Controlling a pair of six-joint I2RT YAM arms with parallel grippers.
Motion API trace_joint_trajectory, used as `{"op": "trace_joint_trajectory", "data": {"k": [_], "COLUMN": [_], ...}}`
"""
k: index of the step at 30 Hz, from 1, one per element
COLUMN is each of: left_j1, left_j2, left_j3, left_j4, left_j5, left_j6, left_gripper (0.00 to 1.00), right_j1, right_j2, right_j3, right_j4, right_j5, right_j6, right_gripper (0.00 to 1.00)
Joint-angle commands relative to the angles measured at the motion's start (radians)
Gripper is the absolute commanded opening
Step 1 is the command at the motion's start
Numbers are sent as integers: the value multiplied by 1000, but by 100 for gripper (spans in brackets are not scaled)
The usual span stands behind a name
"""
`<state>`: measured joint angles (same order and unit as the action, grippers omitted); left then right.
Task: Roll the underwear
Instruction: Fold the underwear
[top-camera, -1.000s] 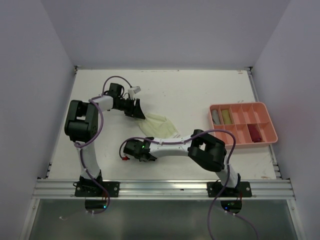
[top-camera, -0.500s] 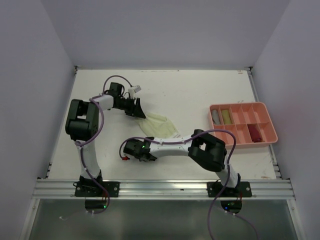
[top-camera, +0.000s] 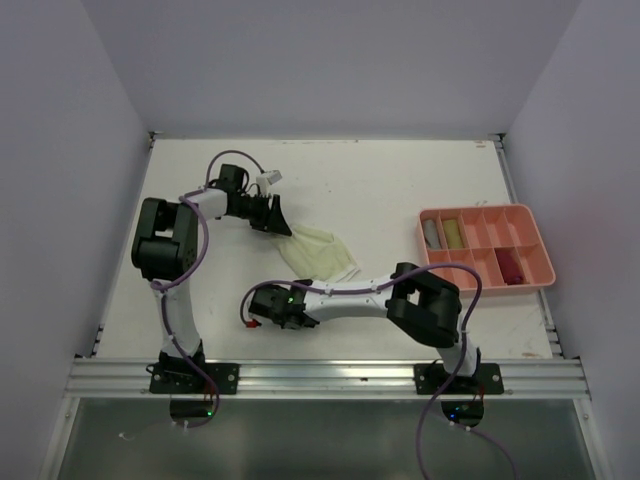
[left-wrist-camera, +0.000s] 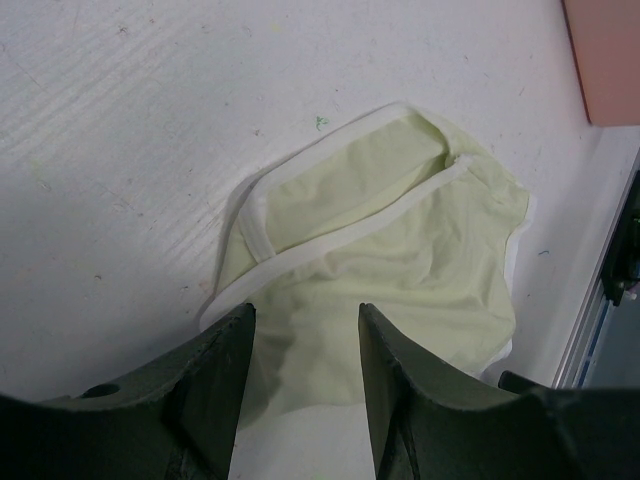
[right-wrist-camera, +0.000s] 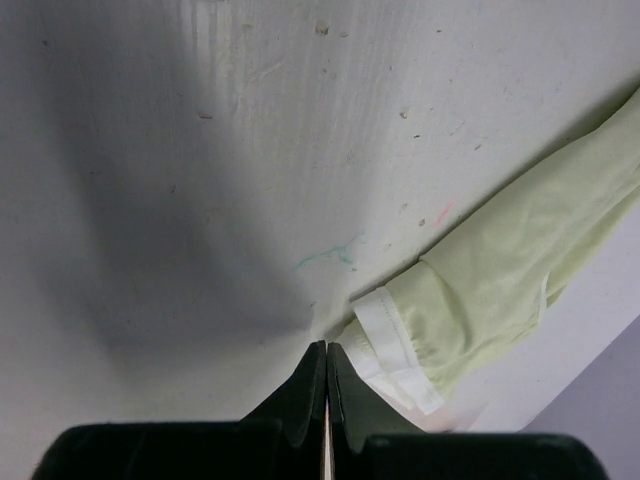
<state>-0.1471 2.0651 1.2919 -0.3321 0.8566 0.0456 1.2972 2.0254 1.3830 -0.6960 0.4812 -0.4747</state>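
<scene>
Two grippers stand on opposite sides of one loose garment, the pale yellow-green underwear. It lies partly spread and rumpled on the white table.

Nearest the arm bases, off the underwear's near-left side, the right gripper points down at the table. Its jaws are pressed fully together with nothing between them. The wrist view shows its tips over bare table, just beside the corner of the underwear, where the cloth is folded over. Whether the tips touch the cloth cannot be told.

The underwear itself is creased, and its white-trimmed opening faces up.

Well apart from the underwear, to its right, sits the salmon-pink tray. A grey roll lies in its far-left compartment. An olive-tan roll is in the compartment next to it. A dark red roll is in a compartment of the nearer row.

At the underwear's far-left corner, the left gripper is tilted down with its jaws apart. In the wrist view the garment's edge shows in the gap between them. The jaws are not closed on the cloth, and whether they touch it cannot be told.
</scene>
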Motion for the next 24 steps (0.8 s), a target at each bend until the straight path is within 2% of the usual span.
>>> {"op": "trace_joint_trajectory", "data": {"k": [1, 3, 5, 11, 24], "left_j1": [11, 11, 11, 11, 12], "left_j2": [72, 70, 69, 59, 55], "left_j3": [-14, -14, -16, -23, -23], "left_j4": [-25, -27, -27, -25, -30], "left_j5": [-159, -157, -157, -157, -154], "left_j6": [39, 39, 40, 48, 50], "left_gripper": [52, 52, 52, 52, 53], "right_j1": [2, 4, 4, 2, 2], "right_j2": [-53, -30, -13, 24, 75], "right_j3": [8, 40, 53, 51, 39], "right_j4": [-5, -7, 0, 32, 79], "right_j5": [46, 50, 46, 51, 62], "right_j6": [-41, -44, -57, -88, -122], "right_gripper": [0, 16, 25, 36, 34]}}
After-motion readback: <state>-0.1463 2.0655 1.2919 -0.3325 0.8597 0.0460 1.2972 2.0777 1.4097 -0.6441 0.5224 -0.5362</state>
